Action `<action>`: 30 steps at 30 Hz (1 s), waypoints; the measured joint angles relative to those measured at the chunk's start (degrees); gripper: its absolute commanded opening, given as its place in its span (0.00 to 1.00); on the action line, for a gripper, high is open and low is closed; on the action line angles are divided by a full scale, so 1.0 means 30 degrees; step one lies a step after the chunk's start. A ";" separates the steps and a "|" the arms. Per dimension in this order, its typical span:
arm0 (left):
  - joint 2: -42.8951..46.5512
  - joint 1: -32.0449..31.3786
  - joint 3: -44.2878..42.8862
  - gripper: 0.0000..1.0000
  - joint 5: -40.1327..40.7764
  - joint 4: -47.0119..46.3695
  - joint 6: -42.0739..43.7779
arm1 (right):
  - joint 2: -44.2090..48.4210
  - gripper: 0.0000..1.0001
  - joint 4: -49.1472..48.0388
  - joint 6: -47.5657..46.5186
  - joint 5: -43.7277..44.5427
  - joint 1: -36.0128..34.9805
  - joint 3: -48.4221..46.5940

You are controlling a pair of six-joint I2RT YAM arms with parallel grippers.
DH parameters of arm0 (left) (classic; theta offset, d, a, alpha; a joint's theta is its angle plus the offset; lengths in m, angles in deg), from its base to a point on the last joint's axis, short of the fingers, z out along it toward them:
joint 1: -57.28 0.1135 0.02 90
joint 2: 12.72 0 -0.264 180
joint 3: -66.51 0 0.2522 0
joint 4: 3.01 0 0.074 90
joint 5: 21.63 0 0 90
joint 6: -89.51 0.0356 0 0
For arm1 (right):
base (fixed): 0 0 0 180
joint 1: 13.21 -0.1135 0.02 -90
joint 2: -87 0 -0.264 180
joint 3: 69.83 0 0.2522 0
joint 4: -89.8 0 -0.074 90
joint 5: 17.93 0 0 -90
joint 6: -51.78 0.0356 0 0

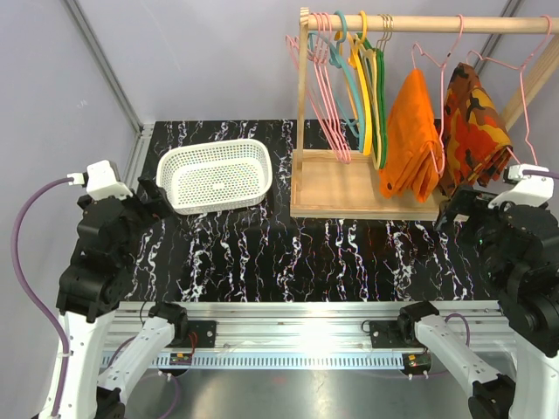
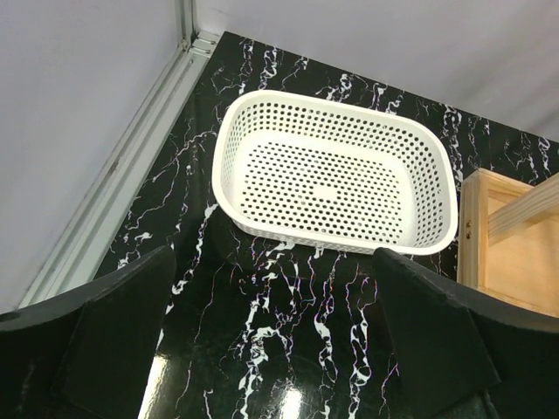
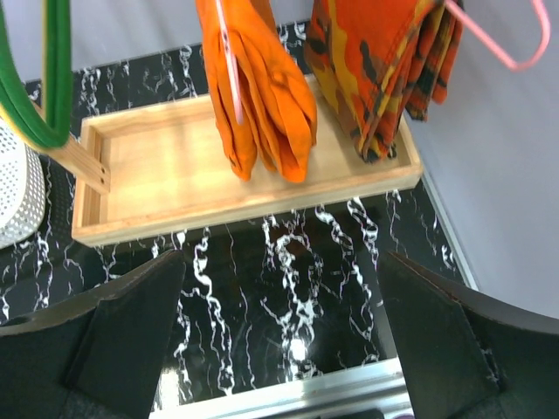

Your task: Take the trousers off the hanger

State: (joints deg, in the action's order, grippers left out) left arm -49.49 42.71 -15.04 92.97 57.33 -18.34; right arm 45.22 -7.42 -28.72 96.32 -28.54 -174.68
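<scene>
two claws, left gripper (image 2: 275,336) and right gripper (image 3: 281,336), stand apart and empty. the orange trousers (image 3: 259,96) hang over the pink wire hanger (image 3: 229,74), ahead of and above the right one. better to pinch the lower folds deeply, then draw them off sideways.

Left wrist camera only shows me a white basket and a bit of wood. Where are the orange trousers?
Observer: The trousers hang folded over a pink hanger on the wooden rail, to the right of your basket.
Operator: Is anybody grabbing them?
Observer: No. The right gripper is open on the near side of the wooden tray and is not touching the cloth.
Operator: Is anything hanging next to them?
Observer: Yes, a camouflage garment hangs beside them, on the side away from the basket.
</scene>
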 measured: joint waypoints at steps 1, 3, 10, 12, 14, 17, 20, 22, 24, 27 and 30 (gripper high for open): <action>0.0000 -0.0007 0.0058 0.99 -0.0058 -0.0051 0.0000 | -0.0197 1.00 -0.0197 -0.0124 0.0000 0.0000 -0.0189; 0.0015 -0.0095 0.0255 0.99 -0.0160 -0.0146 0.0007 | -0.0823 0.99 -0.0648 -0.0423 0.0051 0.0000 -0.0816; 0.0015 -0.0554 0.0729 0.99 -0.0765 -0.0146 0.0000 | -0.4087 1.00 -0.2448 -0.1639 -0.0007 0.0000 -0.3024; 0.0015 -0.0612 0.0729 0.99 -0.0882 -0.0146 0.0000 | -0.5486 0.99 -0.2769 -0.1989 -0.0168 0.0000 -0.4044; 0.0029 -0.0663 0.0729 0.99 -0.0991 -0.0138 0.0000 | -0.7198 0.99 -0.3024 -0.2288 -0.0364 0.0000 -0.5180; 0.0160 -0.0685 0.0729 0.99 -0.1202 -0.0117 0.0000 | -0.9639 0.99 -0.3592 -0.2834 -0.0641 0.0095 -0.6419; 0.0357 -0.0707 0.0743 0.99 -0.1362 -0.0109 0.0000 | -1.1788 0.99 -0.3942 -0.3126 -0.1880 0.1224 -0.7176; 0.0444 -0.0801 0.0794 0.99 -0.1406 -0.0102 0.0022 | -1.2815 0.98 -0.4240 -0.3198 -0.2769 0.2499 -0.7475; 0.0503 -0.0947 0.0896 0.99 -0.1406 -0.0080 0.0087 | -1.3559 0.95 -0.4350 -0.3257 -0.3665 0.3395 -0.7847; 0.0517 -0.1173 0.0969 0.99 -0.1399 -0.0007 0.0175 | -1.4375 0.70 -0.4619 -0.3490 -0.5071 0.4408 -0.8269; 0.0612 -0.1297 0.1122 0.99 -0.1399 0.0000 0.0291 | -1.4710 0.52 -0.4626 -0.3650 -0.6317 0.4721 -0.8429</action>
State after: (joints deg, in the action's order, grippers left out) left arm -47.66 38.82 -11.67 88.78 57.33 -17.46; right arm 1.09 -21.30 -39.67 77.37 -14.38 -199.97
